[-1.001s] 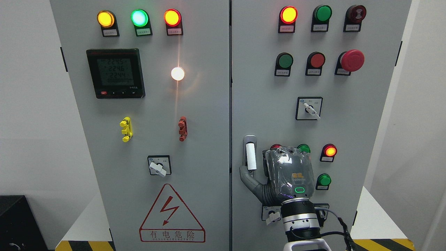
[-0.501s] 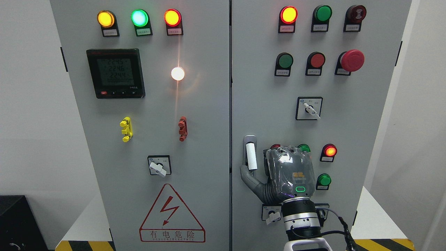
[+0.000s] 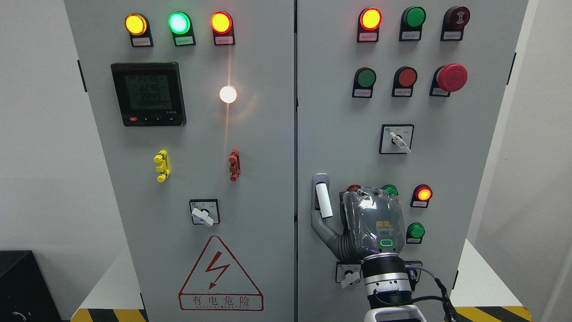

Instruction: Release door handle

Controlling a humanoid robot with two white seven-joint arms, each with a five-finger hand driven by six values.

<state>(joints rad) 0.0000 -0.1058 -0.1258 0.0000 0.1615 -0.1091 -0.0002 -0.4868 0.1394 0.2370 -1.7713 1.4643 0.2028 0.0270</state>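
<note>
The door handle [image 3: 323,200] is a white lever in a grey recess on the right cabinet door [image 3: 339,112], leaning slightly with its lower end to the right. My right hand [image 3: 373,221] comes up from the bottom edge, back toward the camera, just right of the handle. Its thumb [image 3: 318,222] is spread out to the left and reaches the handle's lower end from below. The other fingers [image 3: 343,210] curl at the top of the hand, a small gap away from the lever, and do not wrap it. My left arm does not show.
Green [image 3: 415,230] and red [image 3: 422,194] lamps sit right beside the hand. A rotary switch [image 3: 349,273] is below it and another [image 3: 396,139] above. The left door [image 3: 201,134] carries a meter [image 3: 148,94], lamps and a warning triangle [image 3: 220,275].
The thumb has slid up and a little right along the handle's lower end. The handle's lower end has swung slightly right, and the hand has edged right.
</note>
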